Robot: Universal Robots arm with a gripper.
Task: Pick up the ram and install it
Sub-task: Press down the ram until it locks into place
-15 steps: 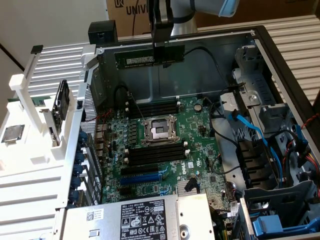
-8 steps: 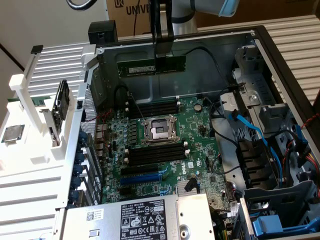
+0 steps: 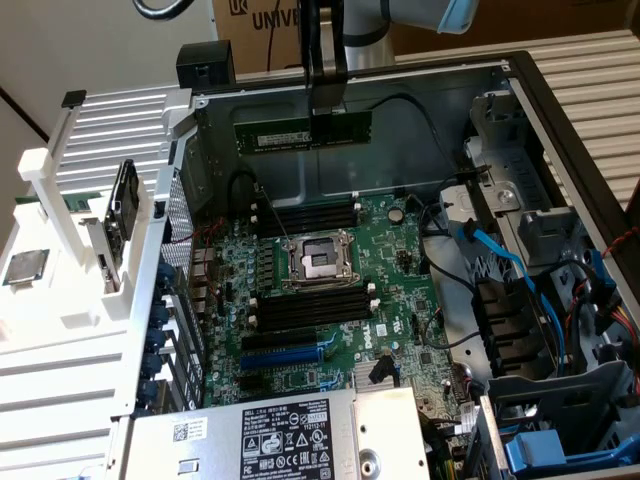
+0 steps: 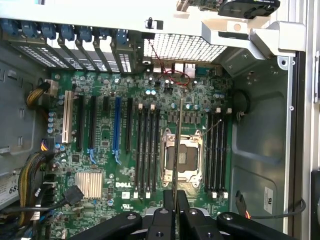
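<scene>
The ram, a long narrow green stick with a white label, hangs level in the air over the far part of the open computer case. My gripper comes down from above and is shut on the stick near its middle. In the wrist view the ram shows edge-on as a thin line running out from between my fingers, over the processor socket. Black memory slots lie on the motherboard below the stick, with a second bank on the near side of the socket.
The case walls ring the motherboard. Blue cables and drive cages crowd the exterior view's right. A power supply covers the near edge. A white rack at the left carries a square silver chip.
</scene>
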